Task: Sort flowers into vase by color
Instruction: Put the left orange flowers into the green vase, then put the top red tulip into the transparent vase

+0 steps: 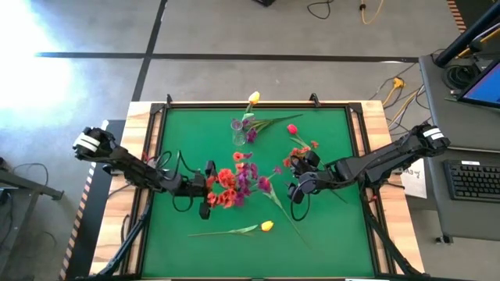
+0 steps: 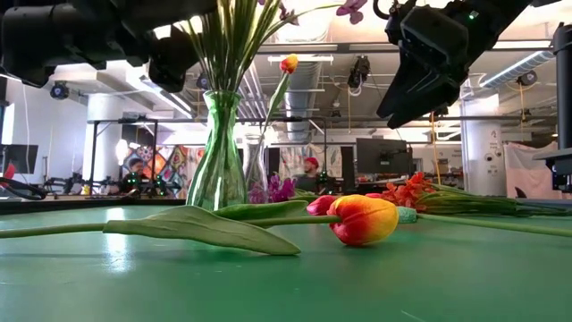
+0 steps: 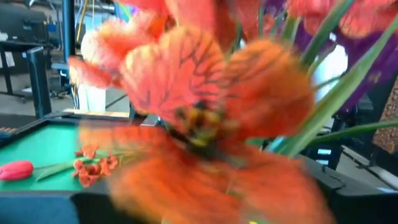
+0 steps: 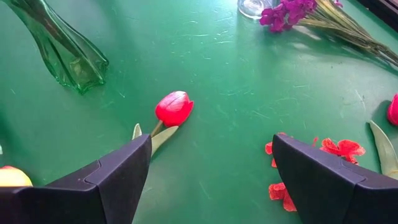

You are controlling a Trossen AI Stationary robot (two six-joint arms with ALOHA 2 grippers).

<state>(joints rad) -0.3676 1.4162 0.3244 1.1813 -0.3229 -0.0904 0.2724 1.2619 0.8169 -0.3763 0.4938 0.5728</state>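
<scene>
Right gripper (image 4: pixel 210 180) spread wide, empty, above mat beside green vase (image 4: pixel 59 46); red tulip (image 4: pixel 174 107) lies between. Left gripper (image 1: pixel 205 190) at vase, grip hidden by blooms, cannot tell.

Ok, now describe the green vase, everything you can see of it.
The green vase is see-through green glass, ribbed lengthwise, with a narrow neck that widens to a wavy-edged foot. It stands upright on the green table, clear of the red tulip lying nearby. A bunch of green stems fills its mouth and fans out above it. Nothing else visibly touches the glass.
</scene>
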